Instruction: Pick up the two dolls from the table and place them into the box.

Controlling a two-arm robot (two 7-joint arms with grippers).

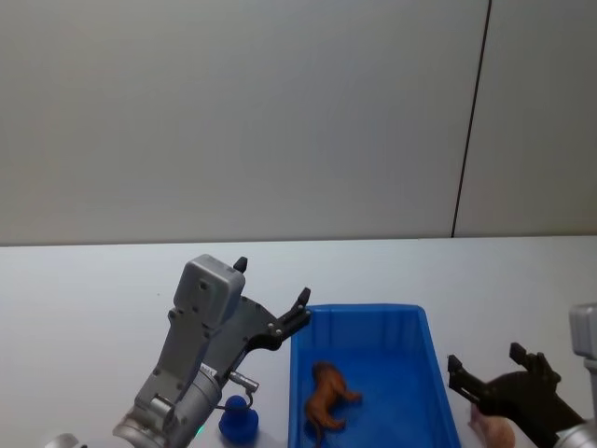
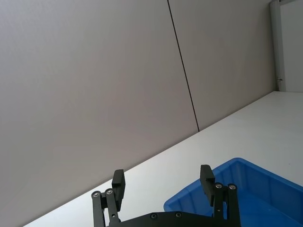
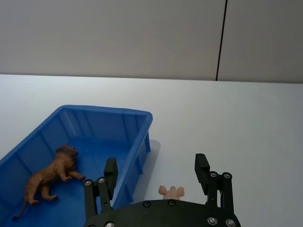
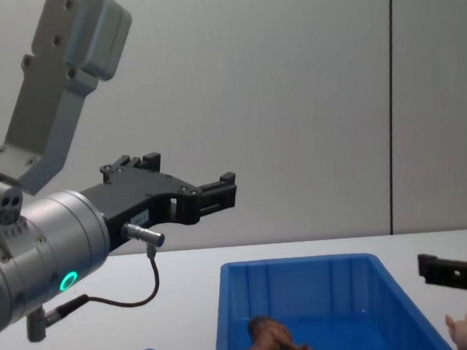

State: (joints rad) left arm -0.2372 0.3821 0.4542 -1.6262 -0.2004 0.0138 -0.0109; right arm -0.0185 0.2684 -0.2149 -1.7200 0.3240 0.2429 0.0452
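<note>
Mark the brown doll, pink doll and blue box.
brown doll point(image 1: 326, 398), head view, on its torso.
pink doll point(image 3: 171, 192), right wrist view, on its visible upper part.
blue box point(image 1: 373, 309), head view, on the far rim.

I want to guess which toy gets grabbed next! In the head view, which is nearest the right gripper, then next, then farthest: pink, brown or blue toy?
From the right gripper:
1. The pink doll, on the table right beside it.
2. The brown doll, inside the box.
3. The blue doll, on the table left of the box.
</note>
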